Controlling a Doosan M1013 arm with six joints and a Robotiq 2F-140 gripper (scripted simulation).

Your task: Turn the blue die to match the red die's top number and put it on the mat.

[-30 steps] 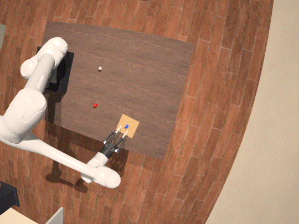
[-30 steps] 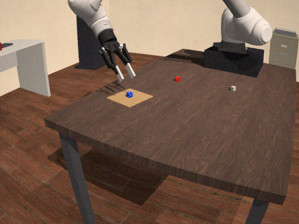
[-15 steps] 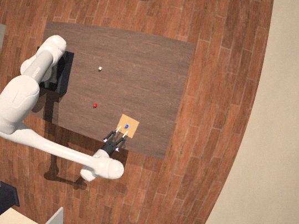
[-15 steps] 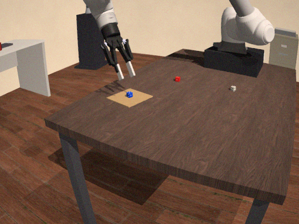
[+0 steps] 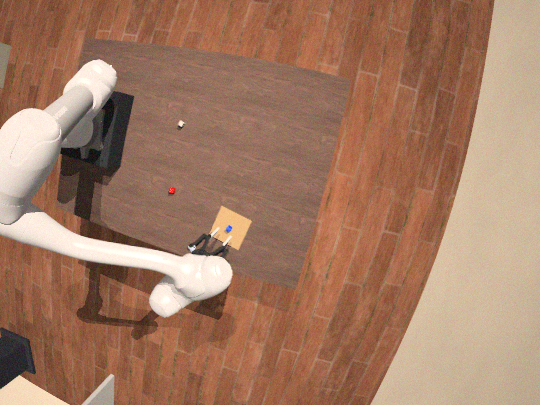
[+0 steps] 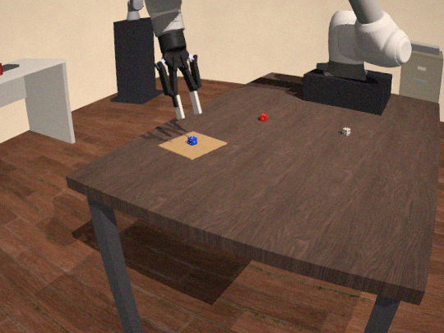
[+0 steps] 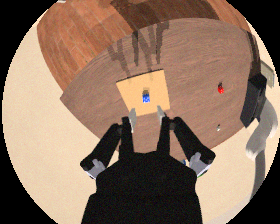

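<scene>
The blue die (image 5: pixel 229 228) (image 6: pixel 192 141) (image 7: pixel 146 97) rests near the middle of the tan mat (image 5: pixel 242 223) (image 6: pixel 211 144) (image 7: pixel 159 82), with mat all round it. My gripper (image 5: pixel 221 236) (image 6: pixel 188 115) (image 7: pixel 146 111) is open and empty. In the exterior view its fingertips hang above the table, clear of the blue die. The red die (image 5: pixel 172 190) (image 6: pixel 264 117) (image 7: pixel 221 89) sits on the table away from the mat. The numbers on top of the blue and red dice are too small to tell.
A white die (image 5: pixel 181 124) (image 6: pixel 346 131) (image 7: pixel 218 128) sits on the table (image 5: pixel 240 123) (image 6: pixel 288 175), farther from the mat than the red die. The arm's black base block (image 5: pixel 125 130) (image 6: pixel 345 92) stands at one end of the table. The mat lies near a long table edge.
</scene>
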